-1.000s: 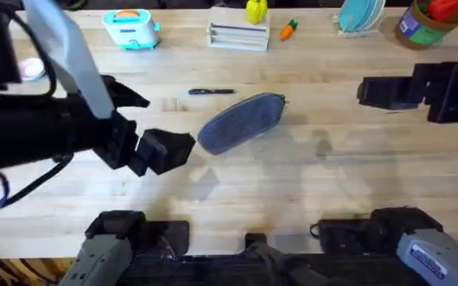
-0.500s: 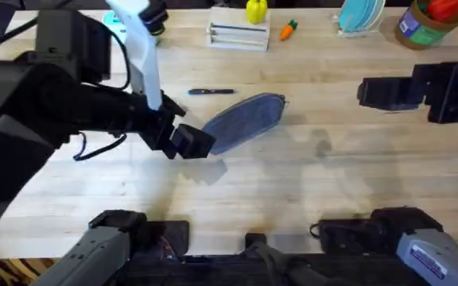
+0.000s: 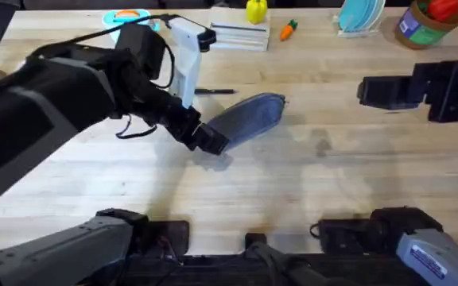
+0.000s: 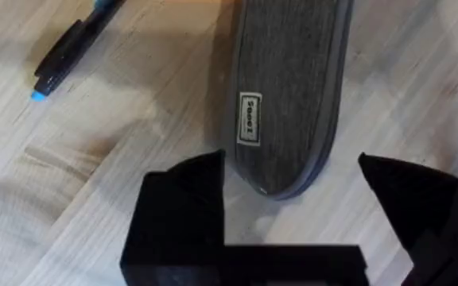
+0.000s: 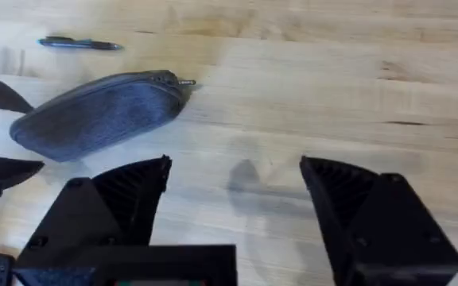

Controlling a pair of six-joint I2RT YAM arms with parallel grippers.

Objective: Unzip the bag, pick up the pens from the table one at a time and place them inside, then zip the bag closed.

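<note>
bag (image 3: 243, 121): blue-grey pouch lying flat and slantwise near the middle of the table (image 3: 308, 191), zip shut as far as i can tell, its pull at the far right tip.
left gripper (image 3: 211, 141): fingers spread, gripping nothing; it sits at the pouch's near left end, and the wrist view puts the rounded tip between the two fingers.
pen (image 3: 211, 91): one slim black pen on the wood just beyond the pouch, apart from it.
right gripper (image 3: 370, 91): parked well off to the right, fingers apart, empty.
risk: the left fingers could pinch only the fabric edge, so the soft pouch would slide or bunch once the zip is tugged; the pull is at the opposite end, so the right arm has far to come.
left wrist view adds: a small sewn label (image 4: 249, 119) on the pouch and the pen's blue tip.
right wrist view adds: the metal zip pull (image 5: 184, 81), plainly seen at the pouch's end.
</note>
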